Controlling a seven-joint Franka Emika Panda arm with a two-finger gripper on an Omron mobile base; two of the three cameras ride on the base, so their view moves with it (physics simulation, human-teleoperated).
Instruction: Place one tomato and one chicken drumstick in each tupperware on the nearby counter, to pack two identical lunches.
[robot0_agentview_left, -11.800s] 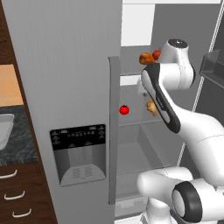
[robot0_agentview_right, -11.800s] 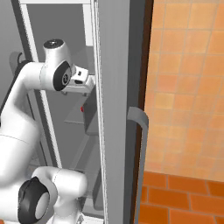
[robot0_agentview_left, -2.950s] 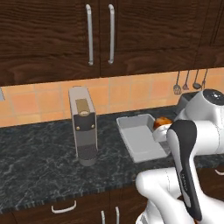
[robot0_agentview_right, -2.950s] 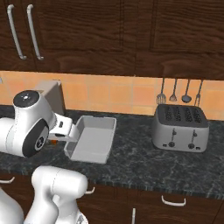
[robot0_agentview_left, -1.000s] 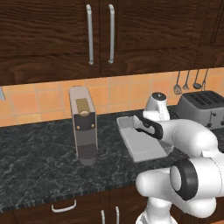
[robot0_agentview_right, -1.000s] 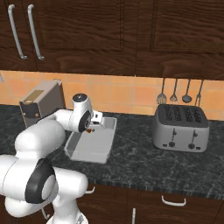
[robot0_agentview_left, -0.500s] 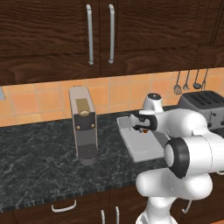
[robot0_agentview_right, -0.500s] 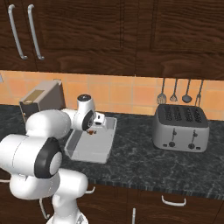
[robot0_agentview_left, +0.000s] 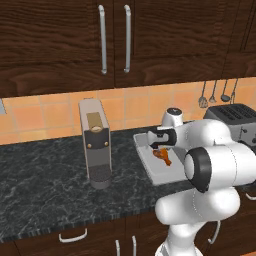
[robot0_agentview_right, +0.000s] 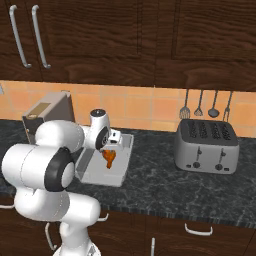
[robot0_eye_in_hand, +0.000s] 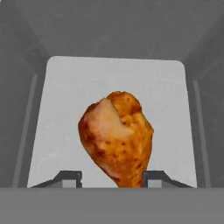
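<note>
**Drumstick between parted pincer tips, above a tupperware tray**

In the hand view, the chicken drumstick (robot0_eye_in_hand: 117, 138) lies between the two fingertips (robot0_eye_in_hand: 70, 177) of the pincer (robot0_eye_in_hand: 113, 178). The tips stand apart, with a gap visible only on the left side of the narrow end, so they are not clamped on it. The meaty end points up the frame and the narrow end down toward the tips; its long axis runs across the pincer's line of sight. Behind it lies the pale floor of a tupperware (robot0_eye_in_hand: 65, 96), its walls rising all round.

The left base view shows what the hand view cannot: the tupperware (robot0_agentview_left: 152, 172) rests on the black marbled worktop (robot0_agentview_left: 45, 185), between a coffee machine (robot0_agentview_left: 95, 142) and a toaster (robot0_agentview_left: 235, 117). Here the drumstick (robot0_agentview_left: 162, 155) hangs tilted just below the pincer (robot0_agentview_left: 161, 148), inside the tray's outline.

The right base view shows the drumstick (robot0_agentview_right: 108, 158) over the tupperware (robot0_agentview_right: 102, 176), with its narrow end downward. Whether it touches the floor cannot be told.
</note>
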